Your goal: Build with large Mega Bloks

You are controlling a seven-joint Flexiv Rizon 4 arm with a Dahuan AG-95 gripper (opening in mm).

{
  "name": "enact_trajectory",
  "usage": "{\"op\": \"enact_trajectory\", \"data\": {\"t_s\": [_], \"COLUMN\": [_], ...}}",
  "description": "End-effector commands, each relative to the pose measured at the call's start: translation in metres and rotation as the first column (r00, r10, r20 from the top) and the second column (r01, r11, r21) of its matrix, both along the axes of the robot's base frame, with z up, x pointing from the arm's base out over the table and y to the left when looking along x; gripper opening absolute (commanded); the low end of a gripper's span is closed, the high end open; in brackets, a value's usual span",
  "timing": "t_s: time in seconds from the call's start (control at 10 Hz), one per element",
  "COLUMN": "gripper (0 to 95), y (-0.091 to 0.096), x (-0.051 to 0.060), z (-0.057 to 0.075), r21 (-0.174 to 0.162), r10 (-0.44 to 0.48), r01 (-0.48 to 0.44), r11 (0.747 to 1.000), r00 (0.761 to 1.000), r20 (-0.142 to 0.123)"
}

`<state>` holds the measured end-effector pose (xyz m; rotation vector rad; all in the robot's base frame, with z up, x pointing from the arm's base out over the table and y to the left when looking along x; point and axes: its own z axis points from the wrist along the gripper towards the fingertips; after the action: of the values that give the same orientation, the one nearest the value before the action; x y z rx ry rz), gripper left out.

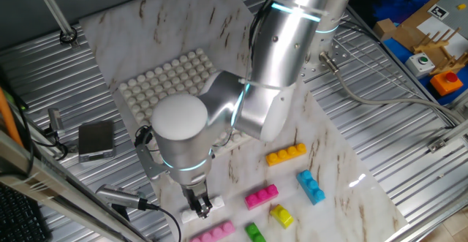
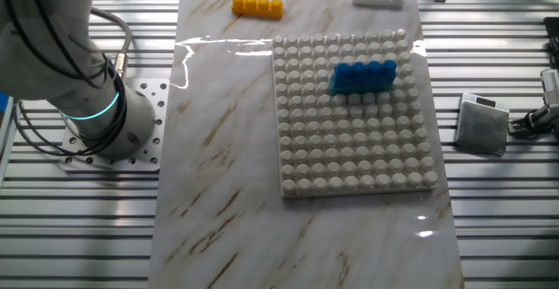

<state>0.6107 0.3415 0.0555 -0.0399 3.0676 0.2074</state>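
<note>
**Seven loose bricks, two stacked on the baseplate**

Seven Mega Bloks lie loose near one end of the marble table [image 1: 344, 161]; one blue brick [image 2: 362, 76] sits on a teal-green one on the white baseplate [image 2: 354, 149], close to its far edge in the other fixed view. Left to right in one fixed view: a white brick [image 1: 196, 214] under the gripper [image 1: 199, 207]; a pale pink brick [image 1: 213, 232] at the table's near edge; a green brick [image 1: 254, 232]; a magenta brick [image 1: 262, 196]; a yellow brick [image 1: 281, 215]; an orange brick [image 1: 286, 154]; a light blue brick [image 1: 311, 186]. The gripper's fingers reach down toward the white brick; whether they clasp it, I cannot tell.
</note>
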Motion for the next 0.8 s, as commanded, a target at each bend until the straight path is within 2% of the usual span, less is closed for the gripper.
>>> {"op": "enact_trajectory", "data": {"t_s": [0.1, 0.7, 0.8], "gripper": [38.0, 38.0, 19.0], "y": [0.001, 0.005, 0.005], "x": [0.000, -0.007, -0.009], "z": [-0.004, -0.023, -0.026], "r21": [-0.005, -0.030, -0.041], "r10": [0.000, -0.002, 0.003], "r01": [0.000, 0.002, -0.002], "r11": [1.000, 1.000, 0.999], "r00": [1.000, 1.000, 1.000], "r20": [0.000, 0.014, 0.019]}}
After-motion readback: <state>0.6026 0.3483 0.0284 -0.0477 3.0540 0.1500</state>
